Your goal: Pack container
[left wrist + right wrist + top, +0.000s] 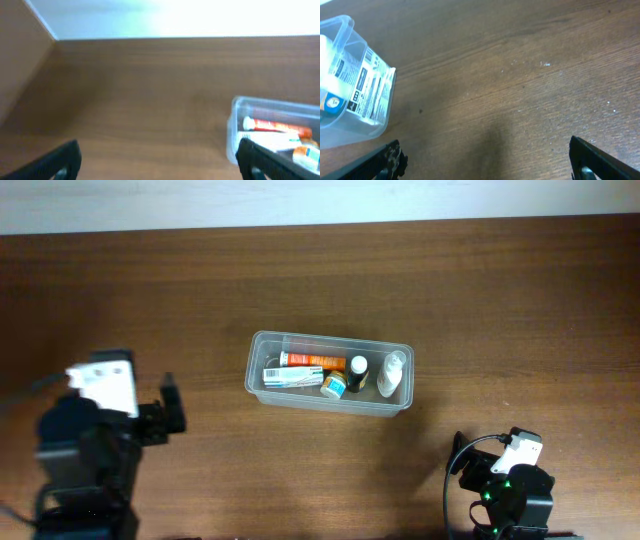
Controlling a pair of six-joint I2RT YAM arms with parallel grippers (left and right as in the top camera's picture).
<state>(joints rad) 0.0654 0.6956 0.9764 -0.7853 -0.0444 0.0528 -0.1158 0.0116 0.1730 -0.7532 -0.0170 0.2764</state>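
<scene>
Plastic tub (252, 375) is lying crosswise, off to the right of left gripper (160, 167) and left of right gripper (487, 165), both gaping empty.

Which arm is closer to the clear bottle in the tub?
Right. The right gripper is near the clear bottle's end of the tub; the left gripper is beyond the opposite end.
</scene>
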